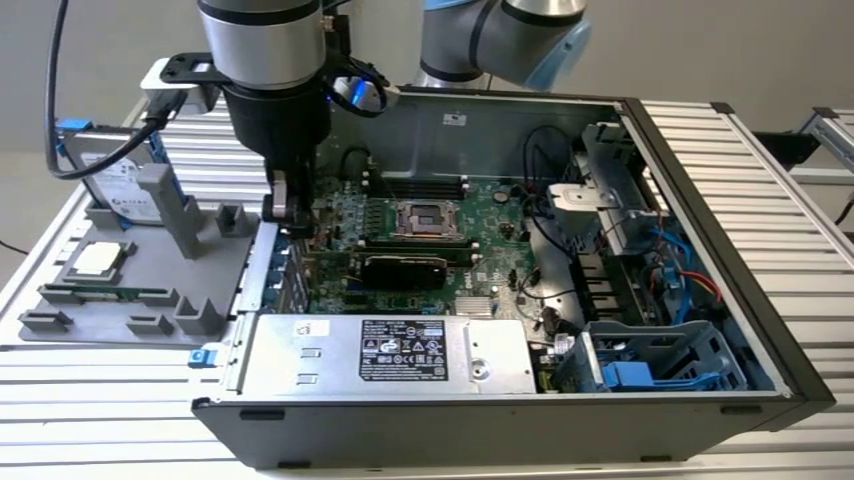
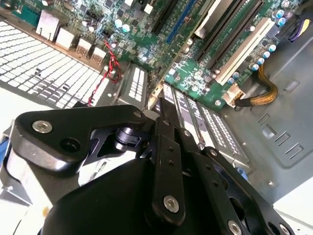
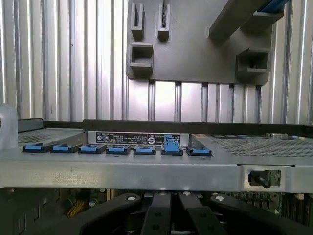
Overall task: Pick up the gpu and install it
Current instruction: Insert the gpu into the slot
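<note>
The gpu (image 1: 404, 268), black shroud facing the case's near side, stands on edge among the motherboard's slots inside the open computer case (image 1: 694, 160), in the exterior view. My gripper (image 1: 287, 222) hangs at the case's rear wall, at the card's end toward the exterior view's left and a little above it. In both wrist views the black fingers (image 2: 160, 105) (image 3: 171, 198) stand pressed together with nothing visible between them. They sit close over the row of perforated slot covers (image 2: 205, 122). Whether the tips touch the card's bracket is hidden.
A grey fixture tray (image 1: 120, 300) at the exterior view's left holds a silver hard drive (image 1: 114, 185), a processor (image 1: 96, 258) and a memory stick (image 1: 107, 293). The power supply (image 1: 387, 350) fills the case's near side. Blue latches (image 3: 117, 148) line the rear wall.
</note>
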{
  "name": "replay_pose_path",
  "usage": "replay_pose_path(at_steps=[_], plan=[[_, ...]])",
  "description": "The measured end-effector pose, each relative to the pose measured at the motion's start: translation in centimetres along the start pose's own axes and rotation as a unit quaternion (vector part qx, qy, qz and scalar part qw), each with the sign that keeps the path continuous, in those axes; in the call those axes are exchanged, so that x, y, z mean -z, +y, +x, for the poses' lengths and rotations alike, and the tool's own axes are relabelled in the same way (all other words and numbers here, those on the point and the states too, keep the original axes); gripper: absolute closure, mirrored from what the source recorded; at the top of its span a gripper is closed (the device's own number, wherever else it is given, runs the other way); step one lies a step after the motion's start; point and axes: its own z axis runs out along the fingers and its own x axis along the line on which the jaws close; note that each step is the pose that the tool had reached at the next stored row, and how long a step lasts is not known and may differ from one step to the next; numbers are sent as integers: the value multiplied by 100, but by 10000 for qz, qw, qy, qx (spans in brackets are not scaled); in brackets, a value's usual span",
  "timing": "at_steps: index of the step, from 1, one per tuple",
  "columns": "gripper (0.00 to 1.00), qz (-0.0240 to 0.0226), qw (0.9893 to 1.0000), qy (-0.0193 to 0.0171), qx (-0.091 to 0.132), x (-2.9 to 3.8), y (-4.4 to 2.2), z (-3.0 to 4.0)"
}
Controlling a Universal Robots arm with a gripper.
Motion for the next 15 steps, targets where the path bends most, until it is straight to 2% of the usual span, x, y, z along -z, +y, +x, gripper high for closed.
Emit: replay_pose_path(at_steps=[3,5,6,7,9,12,15], plan=[[100,0,10000,-1,1,5,-2,-1],[100,11,10000,-20,-6,29,-3,-2],[100,14,10000,-27,-12,53,-5,-5],[100,2,10000,-23,-19,87,-1,-6],[100,7,10000,-18,-19,165,-12,-6],[100,8,10000,-21,-18,209,-54,-7],[100,7,10000,-28,-16,225,-147,-6]])
